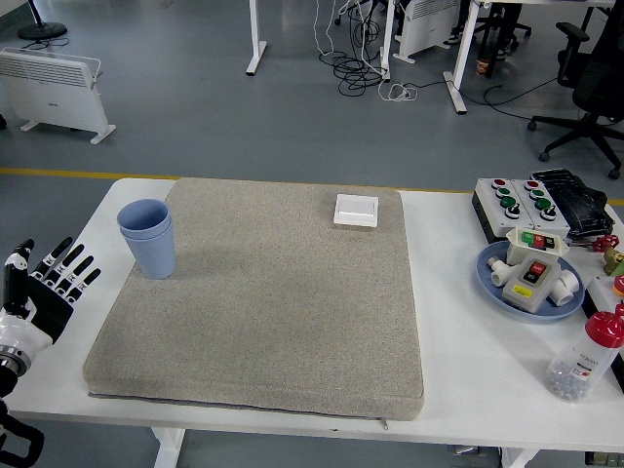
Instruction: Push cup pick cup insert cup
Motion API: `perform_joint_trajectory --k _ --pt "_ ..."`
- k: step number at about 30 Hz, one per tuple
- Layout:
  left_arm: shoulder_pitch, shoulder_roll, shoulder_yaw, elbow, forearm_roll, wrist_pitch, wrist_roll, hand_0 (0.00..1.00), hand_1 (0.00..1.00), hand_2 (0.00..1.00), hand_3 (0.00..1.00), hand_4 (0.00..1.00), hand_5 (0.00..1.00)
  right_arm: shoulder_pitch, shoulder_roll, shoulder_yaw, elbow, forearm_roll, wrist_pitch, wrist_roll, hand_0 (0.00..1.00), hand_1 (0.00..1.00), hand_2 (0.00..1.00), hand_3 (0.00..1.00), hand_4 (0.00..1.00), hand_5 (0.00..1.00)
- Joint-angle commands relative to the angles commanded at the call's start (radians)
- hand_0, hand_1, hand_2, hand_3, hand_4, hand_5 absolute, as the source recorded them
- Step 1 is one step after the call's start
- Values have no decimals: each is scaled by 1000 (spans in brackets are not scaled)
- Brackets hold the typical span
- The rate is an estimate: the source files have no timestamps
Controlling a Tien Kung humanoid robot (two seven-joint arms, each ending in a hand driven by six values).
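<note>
Showing left hand (47, 288) at table's left edge, fingers (68, 265) spread, empty; nested blue cups (147, 237) upright on grey mat (263, 302), apart from hand.

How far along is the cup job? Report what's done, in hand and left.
Done: the cups appear already nested, one blue cup inside another, upright at the mat's left edge. In hand: nothing; the left hand hangs open beside the mat, apart from the cups. Left: seemingly nothing, unless another round is due. The right hand is out of view.
</note>
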Motion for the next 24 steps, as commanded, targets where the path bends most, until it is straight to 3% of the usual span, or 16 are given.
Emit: perform_joint_trajectory --k 24 --pt "2 -6 5 42 17 -30 -21 950 907 967 894 624 998 -5 1 7 0 -13 0 -2 771 713 712 613 268 557"
